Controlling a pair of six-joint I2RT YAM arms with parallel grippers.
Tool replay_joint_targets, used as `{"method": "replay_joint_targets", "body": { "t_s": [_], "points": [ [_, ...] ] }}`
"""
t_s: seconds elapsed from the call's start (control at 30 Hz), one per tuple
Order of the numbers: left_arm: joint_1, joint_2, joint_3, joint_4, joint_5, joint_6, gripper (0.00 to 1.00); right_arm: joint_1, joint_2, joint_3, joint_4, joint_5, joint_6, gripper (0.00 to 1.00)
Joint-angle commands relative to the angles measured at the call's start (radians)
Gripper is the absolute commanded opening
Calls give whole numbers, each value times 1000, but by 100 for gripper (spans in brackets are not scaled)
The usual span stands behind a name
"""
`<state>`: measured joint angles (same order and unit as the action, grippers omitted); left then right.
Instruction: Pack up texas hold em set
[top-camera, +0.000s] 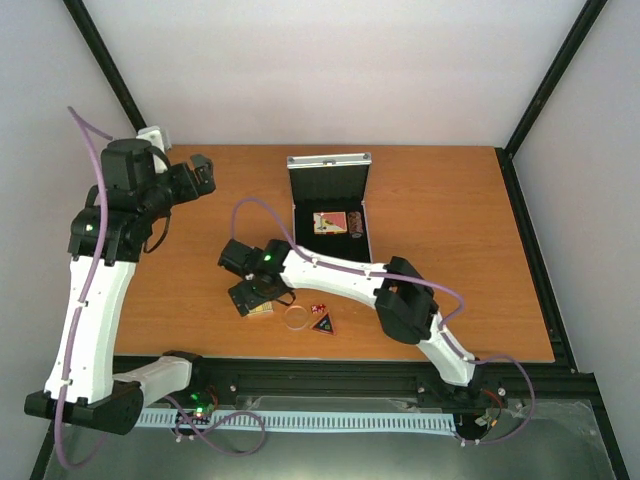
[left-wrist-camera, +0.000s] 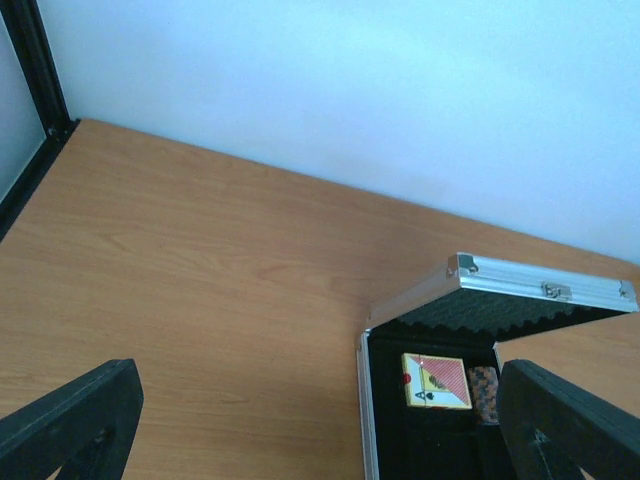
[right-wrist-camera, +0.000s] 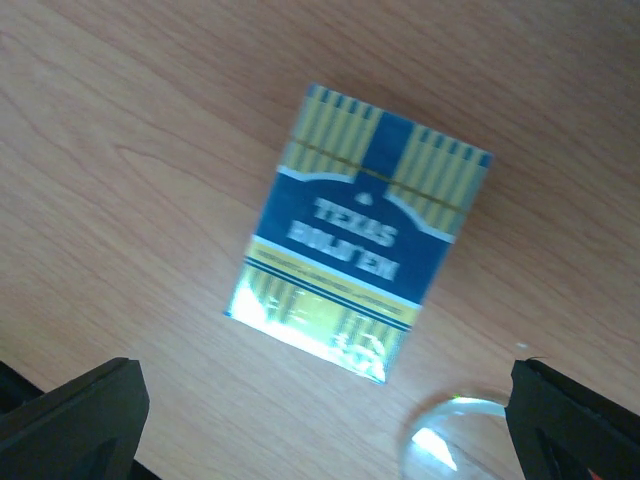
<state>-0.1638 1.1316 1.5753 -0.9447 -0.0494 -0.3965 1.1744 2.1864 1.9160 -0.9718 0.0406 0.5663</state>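
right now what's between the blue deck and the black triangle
The clear disc, then the red dice beside the triangle; the top view shows it.

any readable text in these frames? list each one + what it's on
"TEXAS": on the blue-yellow card deck, slightly tilted in the right wrist view.
"HOLD'EM" (probably): the line beside it on the same deck, blurred, so not certain.
Small print on that deck's yellow band: too blurred to read.
Face of the pink deck inside the case: pattern only, no legible text.
Marks on the black triangle: too small to read.
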Motion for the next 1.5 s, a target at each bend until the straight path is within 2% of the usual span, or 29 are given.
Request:
{"method": "replay_joint_targets", "body": {
  "t_s": [0.0, 0.33, 0.73, 0.9, 1.3, 1.47],
  "points": [
    [-2, -20, 45, -25, -19, 9, 100, 36, 80, 123, -74, -2, 44, 100],
    [-2, -62, 13, -14, 29, 3, 100, 33, 177, 205, -139, 30, 119, 100],
    [-3, -67, -23, 1, 28, 19, 100, -16, 236, 261, -145, -2, 94, 100],
    [-2, -66, -33, 3, 28, 23, 100, -19, 297, 341, -167, -36, 77, 100],
    [-2, -67, -68, 2, 12, 29, 100, -22, 339, 360, -193, -18, 77, 100],
    [-2, -67, -85, 7, 10, 30, 100, -24, 351, 357, -197, -22, 71, 95]
  ]
}}
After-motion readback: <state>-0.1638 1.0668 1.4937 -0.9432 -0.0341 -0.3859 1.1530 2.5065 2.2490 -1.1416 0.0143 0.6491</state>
